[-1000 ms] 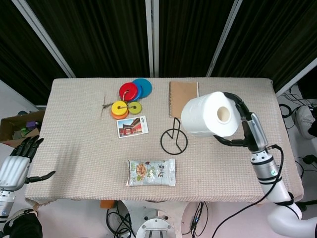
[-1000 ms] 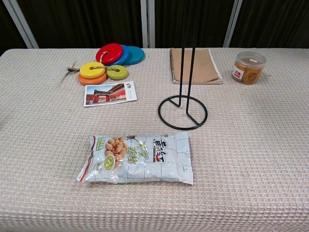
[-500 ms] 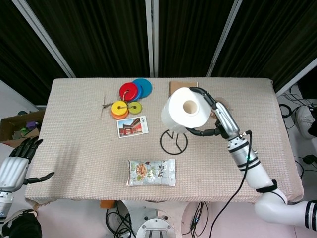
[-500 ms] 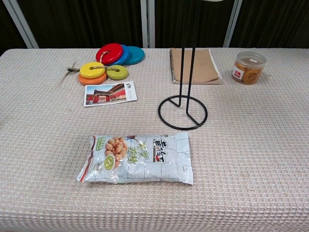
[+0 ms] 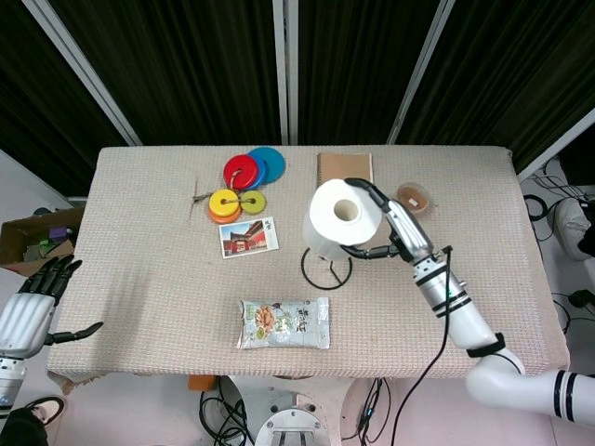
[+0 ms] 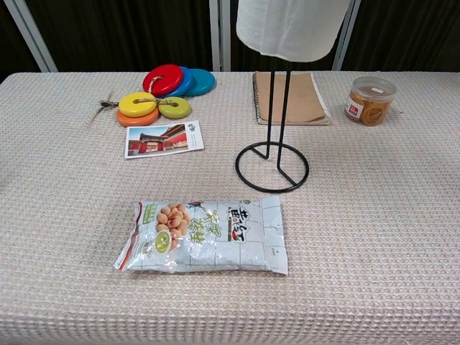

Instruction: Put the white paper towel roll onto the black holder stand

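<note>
The white paper towel roll (image 5: 338,219) stands upright on the rods of the black holder stand (image 6: 272,167), its lower end (image 6: 289,32) well above the ring base. My right hand (image 5: 390,229) grips the roll from its right side, fingers curved around it. The stand's ring base (image 5: 326,269) shows below the roll in the head view. The right hand is out of the chest view. My left hand (image 5: 37,305) hangs off the table's left edge, fingers apart and holding nothing.
A snack bag (image 6: 205,236) lies in front of the stand. A postcard (image 6: 164,139) and several coloured discs (image 6: 162,90) lie to the left. Behind the stand are a brown notebook (image 6: 291,97) and a small lidded jar (image 6: 369,100).
My right hand carried the roll left from the table's right side to the stand and lowered it over the rods. The roll's lower end has come into the chest view. The left hand stayed still.
</note>
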You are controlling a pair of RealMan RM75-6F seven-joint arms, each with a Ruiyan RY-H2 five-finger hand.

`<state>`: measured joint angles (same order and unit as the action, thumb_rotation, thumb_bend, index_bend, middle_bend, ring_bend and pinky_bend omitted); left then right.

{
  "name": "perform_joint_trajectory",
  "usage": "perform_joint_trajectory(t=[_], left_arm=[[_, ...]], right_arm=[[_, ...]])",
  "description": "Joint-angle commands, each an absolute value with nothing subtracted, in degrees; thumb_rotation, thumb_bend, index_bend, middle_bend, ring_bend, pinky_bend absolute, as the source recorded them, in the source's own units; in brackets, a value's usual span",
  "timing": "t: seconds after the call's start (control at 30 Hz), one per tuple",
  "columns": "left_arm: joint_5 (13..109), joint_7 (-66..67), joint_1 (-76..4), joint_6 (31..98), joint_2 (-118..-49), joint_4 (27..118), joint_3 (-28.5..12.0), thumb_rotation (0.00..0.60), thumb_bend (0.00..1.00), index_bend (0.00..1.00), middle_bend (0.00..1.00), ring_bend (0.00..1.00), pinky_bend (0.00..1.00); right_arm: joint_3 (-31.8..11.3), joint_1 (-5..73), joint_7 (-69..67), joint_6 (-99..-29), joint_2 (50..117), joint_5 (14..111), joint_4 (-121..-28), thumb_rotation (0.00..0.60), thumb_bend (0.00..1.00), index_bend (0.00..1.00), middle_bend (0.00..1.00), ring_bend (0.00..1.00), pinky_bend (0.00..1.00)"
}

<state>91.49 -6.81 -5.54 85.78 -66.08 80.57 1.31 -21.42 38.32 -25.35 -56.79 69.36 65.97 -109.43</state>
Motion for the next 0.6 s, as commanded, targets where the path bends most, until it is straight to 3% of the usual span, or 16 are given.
perform_joint_trajectory(t=[0.03,0.07,0.1,0.17,0.43,0.6], left_arm=[[91.38,-6.96,-5.43,85.93,-66.06,80.53,1.26,0.279,0.00,0.07,0.06,0.05,0.21],[91.41,-7.18,-5.40,86.03,-66.04,80.50,1.25,0.279,0.00,0.07,0.06,0.05,0.21],[91.50,-7.43,-5.35,86.20,-66.04,80.41,1.25,0.279,0.00,0.07,0.06,0.05,0.21],[91.60,-7.63,-5.17,86.65,-66.07,79.99,1.23,0.283,0.00,0.07,0.06,0.05,0.21],[91.51,-7.78,-5.38,86.23,-66.53,79.52,1.17,0.279,0.00,0.07,0.06,0.05,0.21],[91.75,-7.33,-5.45,86.44,-66.67,79.84,1.11,0.281,0.00,0.07,0.06,0.05,0.21]], right_arm=[[-20.32,38.87,-28.68,-54.04,70.04,68.37,-108.04,0.600,0.12,0.12,0.19,0.18,0.30],[-20.28,38.66,-30.12,-54.29,70.22,70.02,-107.46,0.600,0.04,0.03,0.08,0.08,0.19],[-20.17,38.39,-31.43,-54.96,70.59,71.92,-106.67,0.600,0.01,0.00,0.03,0.04,0.12],[-19.57,37.65,-33.85,-56.73,71.10,75.79,-104.93,0.600,0.00,0.00,0.00,0.00,0.02],[-17.93,35.67,-38.15,-57.87,67.71,79.49,-105.65,0.600,0.00,0.00,0.00,0.00,0.00],[-13.62,31.68,-34.58,-61.83,63.95,85.06,-105.83,0.600,0.00,0.00,0.00,0.00,0.00]])
